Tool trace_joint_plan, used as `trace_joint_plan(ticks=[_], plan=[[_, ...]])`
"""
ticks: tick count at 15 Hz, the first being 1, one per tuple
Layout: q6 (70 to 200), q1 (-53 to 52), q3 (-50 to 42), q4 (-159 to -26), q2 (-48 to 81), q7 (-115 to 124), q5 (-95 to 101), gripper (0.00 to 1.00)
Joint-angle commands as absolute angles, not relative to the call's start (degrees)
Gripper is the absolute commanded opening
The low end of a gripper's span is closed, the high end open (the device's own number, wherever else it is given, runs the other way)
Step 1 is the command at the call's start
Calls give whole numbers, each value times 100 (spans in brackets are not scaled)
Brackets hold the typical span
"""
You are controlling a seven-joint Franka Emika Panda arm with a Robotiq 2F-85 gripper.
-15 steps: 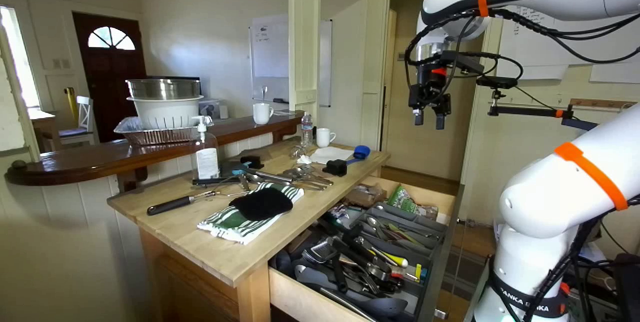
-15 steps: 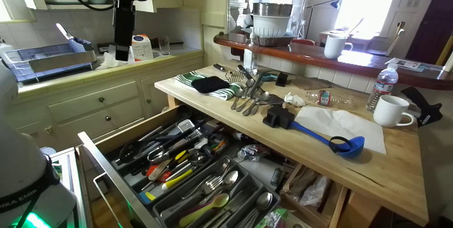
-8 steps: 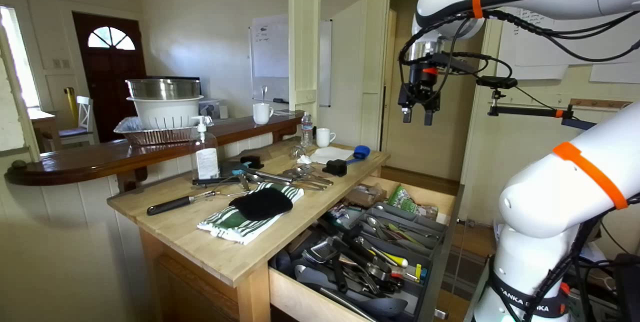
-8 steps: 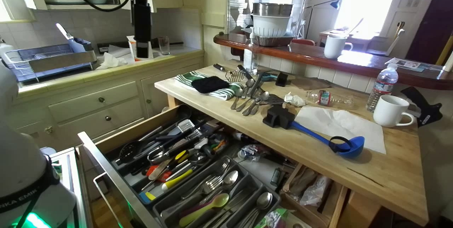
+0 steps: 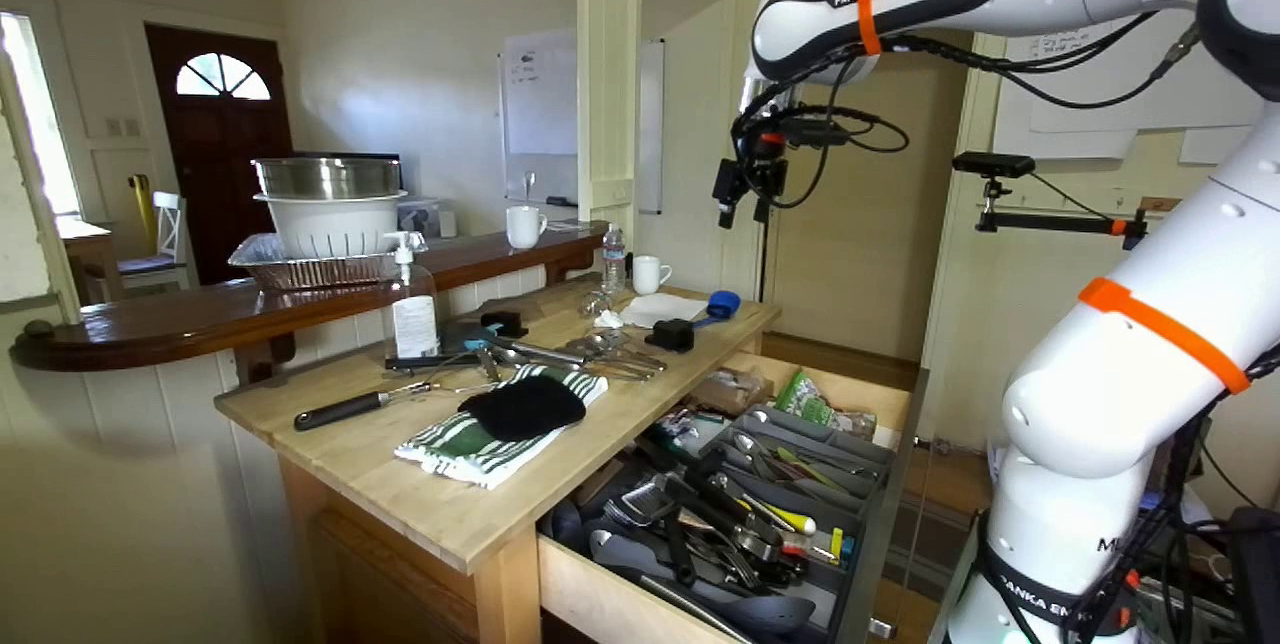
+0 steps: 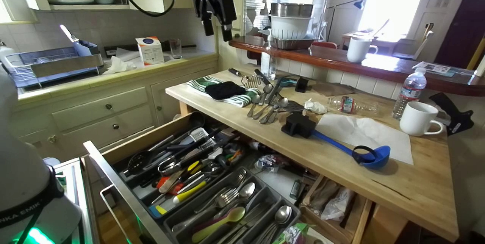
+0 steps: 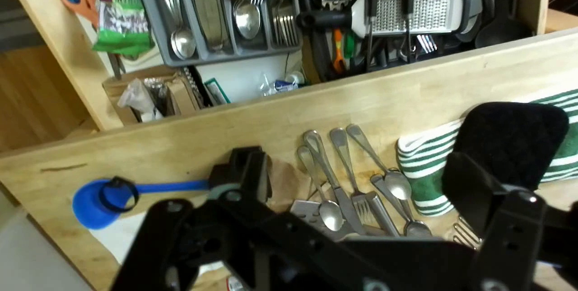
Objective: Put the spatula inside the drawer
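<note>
While the open drawer (image 6: pixel 126 194) juts beneath the near edge of the table (image 6: pixel 420 175) in an exterior view, a striped towel (image 6: pixel 200 84) lies by the left corner, the gripper (image 6: pixel 218 36) hangs high, jaws apart, a slotted spatula (image 6: pixel 294 106) lies between left and right edges among spoons (image 6: pixel 282 102), and a blue ladle (image 6: pixel 381 156) rests toward the right edge.

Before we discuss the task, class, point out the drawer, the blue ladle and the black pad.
Drawer (image 5: pixel 590 589): in an exterior view, on its light wood side wall.
Blue ladle (image 7: pixel 88 204): in the wrist view, on its scoop.
Black pad (image 6: pixel 225 91): in an exterior view, mid upper face.
</note>
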State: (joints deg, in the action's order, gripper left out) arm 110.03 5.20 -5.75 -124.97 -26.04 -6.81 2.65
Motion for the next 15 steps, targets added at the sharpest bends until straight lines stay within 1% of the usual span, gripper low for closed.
trace_joint_plan(ticks=[1,5,10,11,15], plan=[[11147,245,-656,-11834,-1742,-1513,270,100],[11297,237,-593,-11293,-907,-2017,517,100],[12250,267,-553,-10892,-156,-2285,378,100],[12090,295,-530,-11145,-473,-2144,450,100],[12127,302,-524,-11084,-376,-2150,449,100]])
